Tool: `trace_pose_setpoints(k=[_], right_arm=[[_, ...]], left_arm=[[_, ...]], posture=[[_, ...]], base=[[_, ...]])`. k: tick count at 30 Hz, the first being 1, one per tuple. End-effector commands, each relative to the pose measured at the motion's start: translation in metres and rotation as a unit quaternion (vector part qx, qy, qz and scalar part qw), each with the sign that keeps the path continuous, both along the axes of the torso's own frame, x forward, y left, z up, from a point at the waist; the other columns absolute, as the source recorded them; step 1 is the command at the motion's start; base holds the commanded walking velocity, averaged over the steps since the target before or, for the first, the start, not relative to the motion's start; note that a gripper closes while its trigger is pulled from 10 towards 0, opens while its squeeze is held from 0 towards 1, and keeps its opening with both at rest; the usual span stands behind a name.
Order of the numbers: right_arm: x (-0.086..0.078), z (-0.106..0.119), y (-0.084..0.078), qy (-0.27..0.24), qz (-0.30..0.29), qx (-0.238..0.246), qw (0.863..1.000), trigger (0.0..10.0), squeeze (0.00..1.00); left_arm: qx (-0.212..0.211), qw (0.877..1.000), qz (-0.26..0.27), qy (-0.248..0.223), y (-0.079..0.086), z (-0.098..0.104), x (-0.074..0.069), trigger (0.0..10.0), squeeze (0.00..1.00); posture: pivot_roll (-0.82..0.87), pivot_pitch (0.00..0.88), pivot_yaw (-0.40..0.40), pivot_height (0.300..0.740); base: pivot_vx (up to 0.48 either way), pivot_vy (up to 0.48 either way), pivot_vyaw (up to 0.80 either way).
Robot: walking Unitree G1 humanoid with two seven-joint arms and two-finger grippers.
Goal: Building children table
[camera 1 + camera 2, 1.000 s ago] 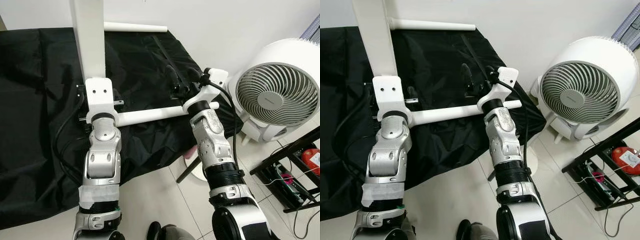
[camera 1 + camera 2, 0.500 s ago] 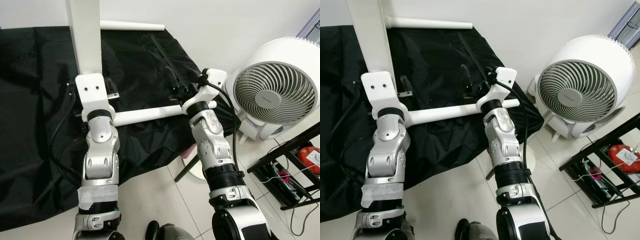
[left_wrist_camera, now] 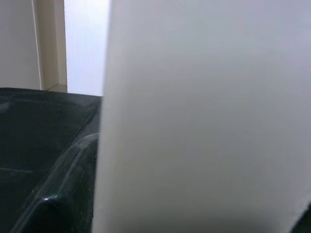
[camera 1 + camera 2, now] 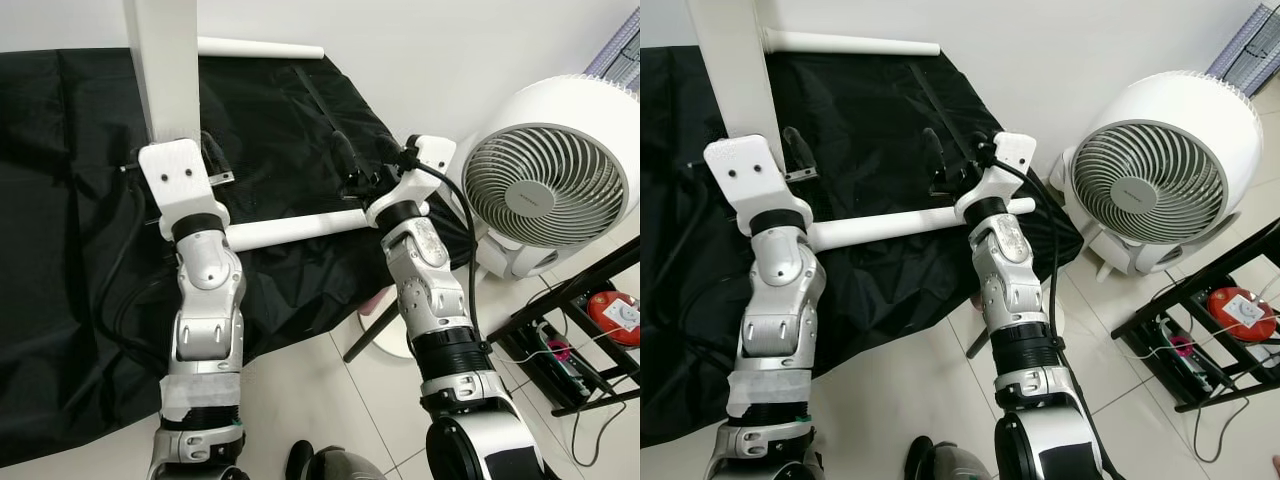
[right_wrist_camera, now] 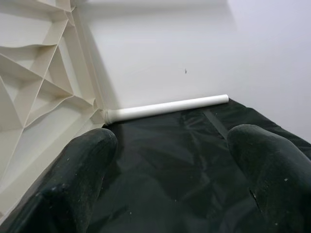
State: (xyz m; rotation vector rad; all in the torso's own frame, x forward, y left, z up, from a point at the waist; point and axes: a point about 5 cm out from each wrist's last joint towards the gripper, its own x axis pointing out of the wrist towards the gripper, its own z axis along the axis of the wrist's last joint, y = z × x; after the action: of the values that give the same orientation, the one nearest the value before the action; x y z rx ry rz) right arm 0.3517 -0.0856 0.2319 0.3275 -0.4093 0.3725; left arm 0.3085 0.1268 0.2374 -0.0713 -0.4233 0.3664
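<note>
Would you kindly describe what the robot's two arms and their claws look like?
Both arms are jointed silver metal with black ribbed collars. The left arm has a band of pale tape near its base and a white wrist plate with two holes. The right arm carries a black cable to its white wrist mount. The right claw has two rounded, dusty black fingers.

Head views bright, even indoor light, sharp, slight wide-angle bend at edges. Black cloth (image 4: pixel 60 200) shows soft sheen on folds, little detail in its dark parts. Left wrist view blurred: a white panel (image 3: pixel 204 116) too close to focus. Right wrist view: fingertips (image 5: pixel 82 165) soft, background sharper
</note>
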Motion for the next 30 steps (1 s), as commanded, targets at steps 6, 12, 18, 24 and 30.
trace_pose_setpoints(k=[6, 12, 18, 24, 30], right_arm=[[-0.002, -0.004, -0.008, 0.006, -0.018, 0.005, 1.000, 10.0, 0.00], [-0.004, -0.005, -0.011, 0.007, -0.026, 0.010, 1.000, 10.0, 0.00], [-0.004, -0.006, -0.013, 0.008, -0.030, 0.011, 0.999, 10.0, 0.00], [-0.004, -0.006, -0.014, 0.008, -0.031, 0.009, 0.999, 10.0, 0.00], [0.000, -0.006, -0.025, 0.006, -0.044, -0.001, 0.999, 10.0, 0.00]], left_arm=[[0.005, 1.000, -0.018, 0.005, -0.013, -0.007, 0.000, 2.0, 0.00], [0.017, 1.000, -0.016, 0.007, -0.012, -0.011, 0.002, 0.0, 0.00], [0.032, 0.999, -0.012, 0.002, -0.011, -0.010, 0.002, 0.0, 0.00], [0.049, 0.999, 0.013, -0.008, 0.005, -0.006, -0.001, 0.0, 0.00], [0.067, 0.997, 0.041, -0.014, 0.028, -0.002, -0.008, 0.0, 0.00]], posture=[[0.11, 0.144, -0.147, 0.740], [0.11, 0.146, -0.136, 0.740], [0.11, 0.148, -0.137, 0.740], [0.11, 0.149, -0.138, 0.740], [0.15, 0.145, -0.148, 0.740]], base=[[0.000, 0.000, 0.00], [0.000, 0.000, 0.00], [0.000, 0.000, 0.00], [0.000, 0.000, 0.00], [0.000, 0.000, 0.00]])
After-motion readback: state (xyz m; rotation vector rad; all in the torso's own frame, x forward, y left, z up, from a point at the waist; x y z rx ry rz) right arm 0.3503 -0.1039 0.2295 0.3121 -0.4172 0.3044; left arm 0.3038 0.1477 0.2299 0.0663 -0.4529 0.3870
